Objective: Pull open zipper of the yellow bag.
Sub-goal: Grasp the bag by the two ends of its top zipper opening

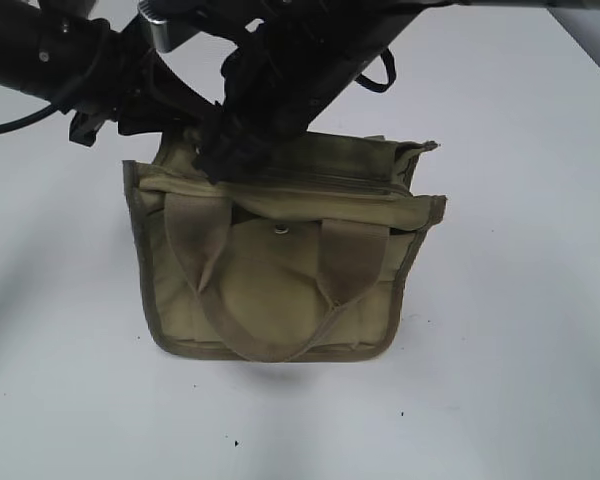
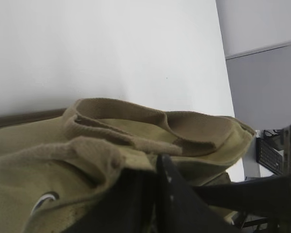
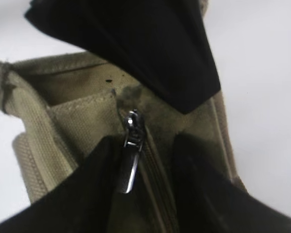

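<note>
The yellow bag stands upright mid-table, its front handle hanging down. The zipper runs along its top and looks closed. Its silver pull tab lies at the left end. My left gripper is shut on the bag's fabric at that top left end. In the right wrist view my right gripper stands astride the zipper tape, jaws apart. The pull tab rests against the left finger, and the other finger is clear of it. In the exterior view the right gripper hides the pull tab.
A round metal snap sits on the bag's front flap. Both black arms cross above the bag's back left. Bare white table lies all round the bag.
</note>
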You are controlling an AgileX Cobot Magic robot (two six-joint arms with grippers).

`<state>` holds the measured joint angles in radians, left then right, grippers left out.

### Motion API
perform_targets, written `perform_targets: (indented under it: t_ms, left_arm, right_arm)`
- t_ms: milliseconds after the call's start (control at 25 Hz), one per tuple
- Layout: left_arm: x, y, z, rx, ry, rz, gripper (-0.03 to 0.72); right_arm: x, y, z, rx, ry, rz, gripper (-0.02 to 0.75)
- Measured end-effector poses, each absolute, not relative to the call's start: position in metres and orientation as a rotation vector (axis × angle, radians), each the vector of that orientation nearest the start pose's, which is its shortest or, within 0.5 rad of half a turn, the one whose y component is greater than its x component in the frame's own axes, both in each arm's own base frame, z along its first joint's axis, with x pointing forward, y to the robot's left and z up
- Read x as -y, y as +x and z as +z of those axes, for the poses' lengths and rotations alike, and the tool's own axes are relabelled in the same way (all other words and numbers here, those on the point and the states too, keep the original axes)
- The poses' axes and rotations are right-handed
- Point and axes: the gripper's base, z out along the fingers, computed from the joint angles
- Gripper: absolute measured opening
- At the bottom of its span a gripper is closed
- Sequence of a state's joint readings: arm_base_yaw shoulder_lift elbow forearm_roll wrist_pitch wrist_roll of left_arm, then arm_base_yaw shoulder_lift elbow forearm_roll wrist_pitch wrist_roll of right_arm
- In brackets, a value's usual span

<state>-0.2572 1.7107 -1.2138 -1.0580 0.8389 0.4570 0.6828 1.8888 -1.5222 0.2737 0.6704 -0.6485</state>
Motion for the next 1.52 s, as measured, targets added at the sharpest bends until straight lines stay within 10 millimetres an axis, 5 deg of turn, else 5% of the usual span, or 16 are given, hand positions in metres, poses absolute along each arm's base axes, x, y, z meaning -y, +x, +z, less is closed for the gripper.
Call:
perform_targets:
  t_ms: [360, 720, 960, 1280, 1520]
  left_arm:
    - [0.149, 0.332, 0.263, -2.526, 0.117, -1.165, 0.029]
    - [0.150, 0.331, 0.264, -2.525, 0.113, -1.188, 0.029]
    - [0.151, 0.331, 0.264, -2.524, 0.108, -1.201, 0.029]
    - [0.150, 0.332, 0.264, -2.517, 0.100, -1.191, 0.029]
    - [0.150, 0.332, 0.264, -2.515, 0.098, -1.188, 0.029]
  right_arm:
    - [-0.278, 0.317, 0.256, -2.115, -1.459, 0.300, 0.003]
    - [-0.264, 0.311, 0.268, -2.152, -1.505, 0.279, 0.002]
    - [-0.214, 0.310, 0.290, -2.369, -1.450, 0.283, 0.002]
    - [-0.143, 0.329, 0.299, -2.642, -1.133, 0.294, 0.002]
    - [-0.120, 0.337, 0.298, -2.734, -0.914, 0.300, 0.002]
